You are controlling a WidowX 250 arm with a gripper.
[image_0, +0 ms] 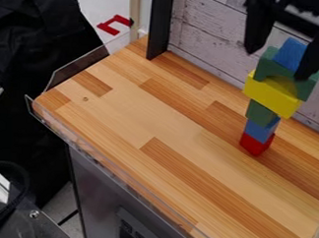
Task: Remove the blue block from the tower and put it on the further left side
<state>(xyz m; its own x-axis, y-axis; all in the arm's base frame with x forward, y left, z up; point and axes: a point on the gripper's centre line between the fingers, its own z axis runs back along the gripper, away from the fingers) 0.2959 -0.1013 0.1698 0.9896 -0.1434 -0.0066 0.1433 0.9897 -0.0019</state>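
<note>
Striped butcher-block counter (155,116) had transparent guard (111,171) along near edge. Leftward boards offered generous set-down room. Farther in, tower rose: red block (256,145), lower blue block (259,130), small green block (261,112), yellow block (271,93), green arch (269,66). Upper blue block (291,53) sat on top (likely one wanted). Black gripper (277,64) was spread about tower top, pinching nothing. Lifting and leftward placing both remained. Whitewashed plank wall (211,34) stood behind, leaving little room backward.

Two blue blocks (291,53), one green arch (268,66), one green block (259,112), one yellow (271,93), one red (255,144)
</note>
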